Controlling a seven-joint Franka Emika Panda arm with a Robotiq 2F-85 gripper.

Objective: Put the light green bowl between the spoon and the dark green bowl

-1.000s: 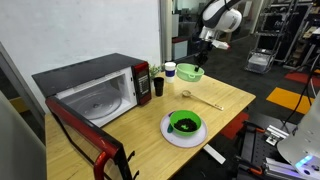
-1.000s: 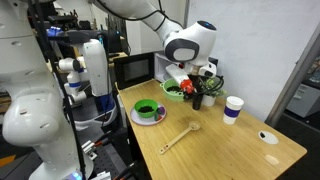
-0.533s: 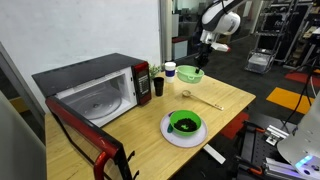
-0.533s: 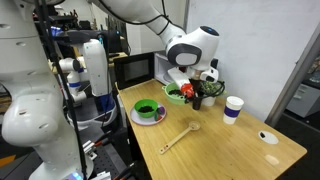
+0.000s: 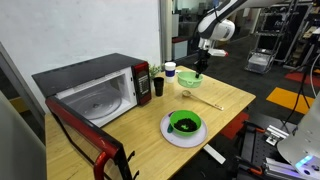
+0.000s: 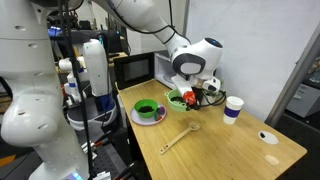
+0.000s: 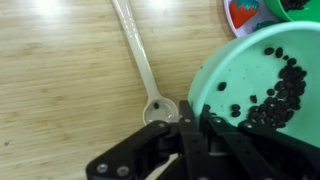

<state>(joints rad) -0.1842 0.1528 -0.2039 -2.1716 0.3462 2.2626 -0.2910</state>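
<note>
My gripper [image 7: 195, 135] is at the small, round light green bowl [image 7: 262, 88] with dark specks inside. In the wrist view its two black fingers [image 7: 184, 132] sit close together with the bowl's thin rim between them, so they look pinched on the rim. The bowl is held in the air above the light wooden table [image 5: 232, 100] at its far end, just beside a white paper cup [image 5: 170, 70]. The thin pale wooden spoon [image 7: 138, 55] lies flat on the table, just beside the bowl, with its scoop end near my fingers. In an exterior view the spoon [image 5: 201, 98] lies between the light green bowl [image 5: 190, 74] and the round dark green bowl [image 5: 185, 123]. That darker bowl sits on a round white plate [image 5: 168, 136], well apart from my gripper [image 5: 199, 66].
</note>
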